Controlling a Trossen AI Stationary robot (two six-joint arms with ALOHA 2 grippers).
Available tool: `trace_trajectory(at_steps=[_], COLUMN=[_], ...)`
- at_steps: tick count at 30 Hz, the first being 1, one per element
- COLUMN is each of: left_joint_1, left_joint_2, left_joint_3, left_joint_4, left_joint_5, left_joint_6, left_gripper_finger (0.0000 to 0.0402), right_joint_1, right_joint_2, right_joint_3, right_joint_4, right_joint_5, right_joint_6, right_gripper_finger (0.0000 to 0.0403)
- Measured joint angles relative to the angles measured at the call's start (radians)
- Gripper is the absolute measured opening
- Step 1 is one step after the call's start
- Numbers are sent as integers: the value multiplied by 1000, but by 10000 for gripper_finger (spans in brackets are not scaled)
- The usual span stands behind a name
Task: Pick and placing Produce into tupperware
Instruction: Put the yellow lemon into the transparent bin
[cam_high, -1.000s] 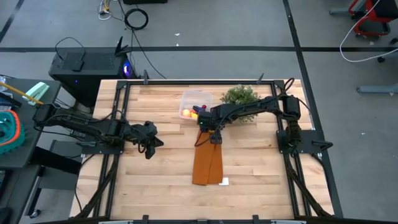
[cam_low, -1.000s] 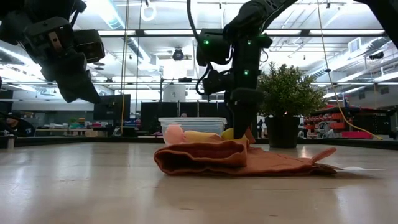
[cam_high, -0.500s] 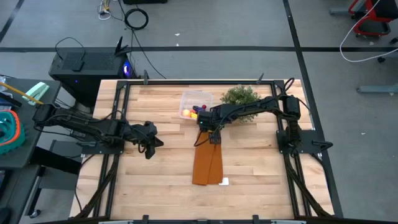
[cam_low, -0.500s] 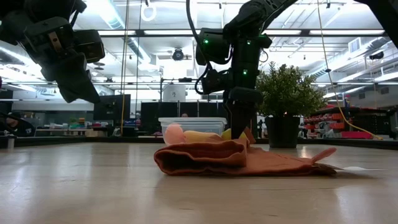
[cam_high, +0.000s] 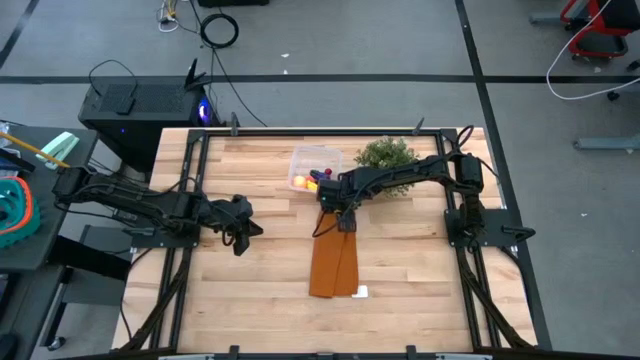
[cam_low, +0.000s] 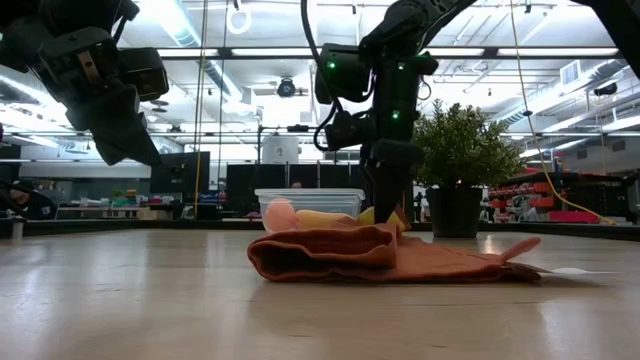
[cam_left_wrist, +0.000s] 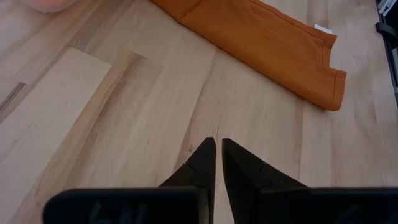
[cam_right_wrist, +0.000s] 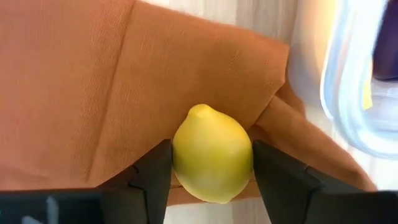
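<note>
The lemon (cam_right_wrist: 212, 160) sits between the two fingers (cam_right_wrist: 152, 177) of the right gripper (cam_high: 344, 217), resting on the orange cloth (cam_right_wrist: 93, 93). In the right wrist view both fingers lie flush against the fruit's sides — the gripper is clamped on the lemon, with the fruit's pointed tip facing away from the wrist. Whether the lemon is lifted clear of the cloth cannot be told.

In the high view the right gripper stands at the cloth's (cam_high: 334, 258) far end, near the table's centre. The tupperware (cam_high: 315, 165) lies just beyond it, at about 11 o'clock from the gripper, near the table's (cam_high: 260, 270) far edge. Inside the box several small pieces of produce show as yellow, red-orange and dark spots; their individual shapes are too small to tell. In the right wrist view the box's clear rounded rim (cam_right_wrist: 348, 93) appears just past the cloth's folded corner, close to the lemon but not touching it.

The potted plant (cam_high: 385, 155) stands at 3 o'clock from the tupperware, beside the right arm.

The left gripper (cam_high: 240, 238) hovers over bare wood at 9 o'clock from the cloth, well apart from it — its fingers (cam_left_wrist: 205, 165) are pressed nearly together and hold nothing.
</note>
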Motion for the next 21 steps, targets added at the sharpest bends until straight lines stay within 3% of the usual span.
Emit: trace_trajectory(at_steps=[21], left_joint_1=[0], left_joint_2=[0], left_joint_3=[0], left_joint_4=[0], left_joint_5=[0], left_joint_6=[7], left_gripper_finger=[40], right_joint_1=[48], right_joint_2=[-1], right_joint_3=[235], right_joint_4=[-167], right_joint_5=[-1], right_joint_6=[-75], right_gripper_finger=[207])
